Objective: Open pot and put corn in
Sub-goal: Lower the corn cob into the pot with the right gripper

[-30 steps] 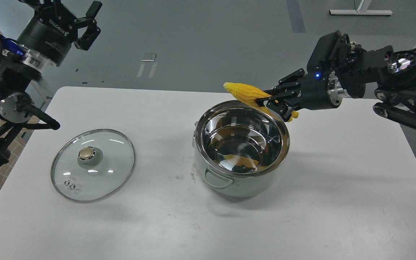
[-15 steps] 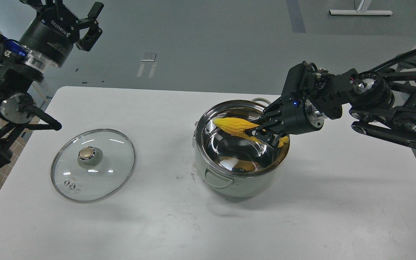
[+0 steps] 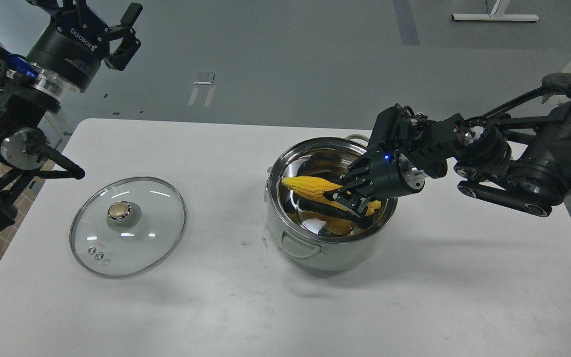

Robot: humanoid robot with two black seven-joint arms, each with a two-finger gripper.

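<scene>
The steel pot (image 3: 315, 248) stands uncovered in the middle of the white table, pale grey-green outside, mirror-like inside. My right gripper (image 3: 347, 194) reaches in over its right rim and is shut on the yellow corn (image 3: 310, 186), which lies level inside the pot with its tapered end pointing left. The corn's reflection shows on the pot's inner wall. My left gripper (image 3: 102, 20) is open and empty, raised high at the far left, well away from the pot.
The round glass lid (image 3: 128, 225) with a brass-coloured knob lies flat on the table (image 3: 216, 307) left of the pot. The left arm's dark links hang over the table's left edge. Grey floor lies beyond the far edge.
My right gripper has carried the corn from above the pot's far rim down and left into the pot. The left arm has hardly moved.
</scene>
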